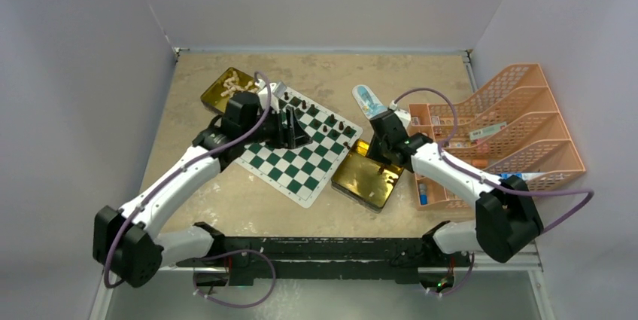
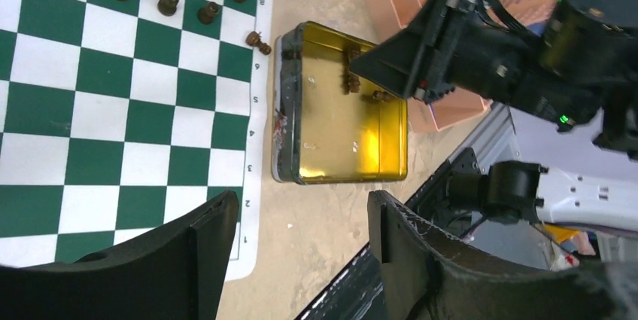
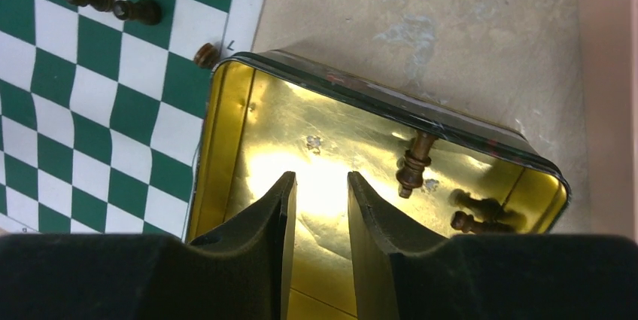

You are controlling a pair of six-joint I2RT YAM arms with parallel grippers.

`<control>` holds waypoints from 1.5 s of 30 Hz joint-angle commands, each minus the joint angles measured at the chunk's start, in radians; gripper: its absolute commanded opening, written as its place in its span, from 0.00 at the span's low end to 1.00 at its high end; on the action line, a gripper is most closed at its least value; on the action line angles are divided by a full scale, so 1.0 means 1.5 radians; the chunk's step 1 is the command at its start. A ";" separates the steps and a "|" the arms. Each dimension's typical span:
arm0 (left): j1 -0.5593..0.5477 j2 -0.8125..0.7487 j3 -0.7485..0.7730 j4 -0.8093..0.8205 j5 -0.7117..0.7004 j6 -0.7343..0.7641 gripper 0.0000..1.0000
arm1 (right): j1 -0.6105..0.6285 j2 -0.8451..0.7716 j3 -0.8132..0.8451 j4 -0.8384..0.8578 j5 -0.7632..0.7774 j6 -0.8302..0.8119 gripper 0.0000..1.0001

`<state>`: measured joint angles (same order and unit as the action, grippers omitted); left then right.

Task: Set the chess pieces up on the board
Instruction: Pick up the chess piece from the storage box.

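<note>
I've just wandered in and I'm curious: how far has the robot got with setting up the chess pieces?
Partway. Done: several dark pieces stand at one end of the board. In hand: nothing; the left end effector hangs open above the board, the right end effector open over a gold tin holding a few unplaced pieces. Left: those, plus the cream pieces in the other tin.

White arm links (image 1: 177, 177); black joints (image 1: 128, 248) and fingers (image 3: 259, 252); looping purple cables (image 1: 268, 98)
</note>
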<state>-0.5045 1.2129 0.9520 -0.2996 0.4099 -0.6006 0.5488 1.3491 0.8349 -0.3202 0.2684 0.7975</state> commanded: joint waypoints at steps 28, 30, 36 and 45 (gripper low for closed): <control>0.002 -0.130 -0.022 -0.066 -0.078 0.170 0.61 | -0.002 0.096 -0.022 -0.088 0.109 0.170 0.44; 0.002 -0.130 -0.022 -0.065 -0.078 0.170 0.61 | -0.001 0.097 -0.021 -0.081 0.109 0.162 0.41; 0.002 -0.138 -0.028 -0.056 -0.065 0.189 0.58 | -0.001 0.087 -0.015 -0.082 0.119 0.143 0.20; 0.002 -0.173 -0.093 0.078 0.077 0.271 0.51 | -0.002 -0.036 -0.010 -0.123 0.089 0.121 0.12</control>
<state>-0.5045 0.9813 0.8528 -0.3405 0.3893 -0.2886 0.5488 1.3941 0.8062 -0.4679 0.3996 0.9897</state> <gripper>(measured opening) 0.523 0.184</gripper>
